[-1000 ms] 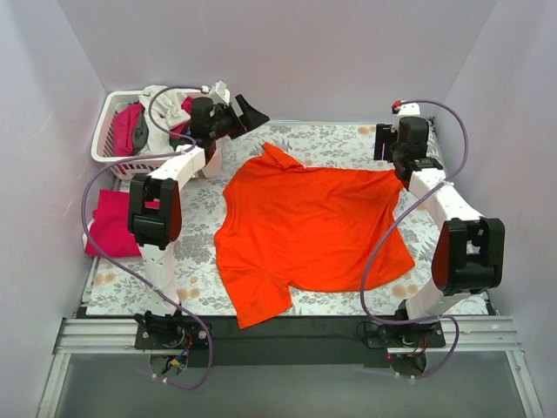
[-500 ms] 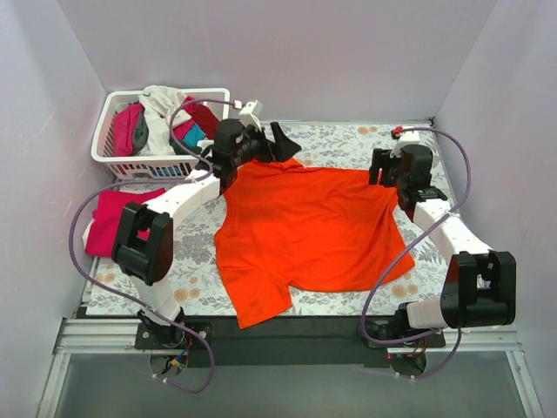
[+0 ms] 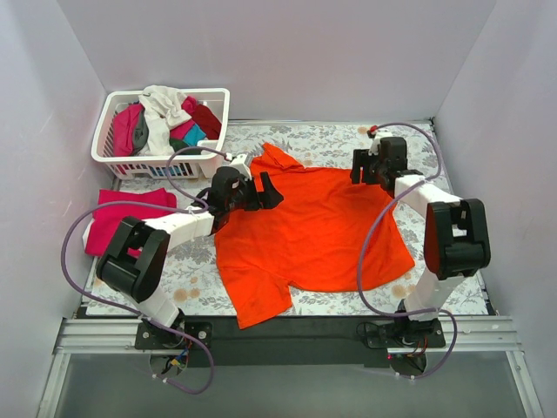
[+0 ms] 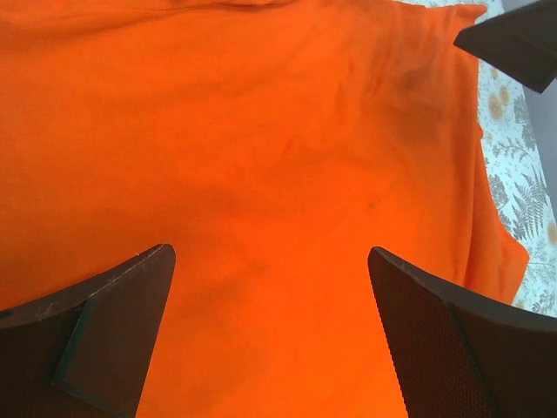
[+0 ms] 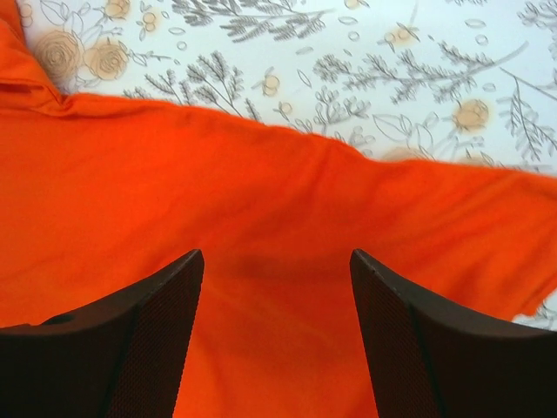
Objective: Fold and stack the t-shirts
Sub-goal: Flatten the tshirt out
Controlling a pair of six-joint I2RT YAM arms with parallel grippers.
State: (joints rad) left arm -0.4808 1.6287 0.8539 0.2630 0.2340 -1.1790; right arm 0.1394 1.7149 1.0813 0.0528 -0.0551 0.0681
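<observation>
A bright orange t-shirt (image 3: 309, 231) lies spread flat in the middle of the flowered table. My left gripper (image 3: 265, 187) is open and empty, low over the shirt's upper left shoulder. In the left wrist view the orange cloth (image 4: 261, 174) fills the frame between the spread fingers (image 4: 113, 322). My right gripper (image 3: 359, 168) is open and empty over the shirt's upper right edge. The right wrist view shows that cloth edge (image 5: 278, 226) against the table between the fingers (image 5: 409, 340). A folded magenta-pink t-shirt (image 3: 117, 218) lies at the table's left edge.
A white slatted basket (image 3: 117, 152) stands at the back left, holding white, dark red, magenta and teal shirts (image 3: 165, 117). The flowered tablecloth (image 3: 331, 139) shows around the orange shirt. Grey walls close in the left, back and right sides.
My left gripper has swung from beside the basket down and right onto the orange shirt's left shoulder. My right gripper has moved left and lower to the shirt's upper right edge.
</observation>
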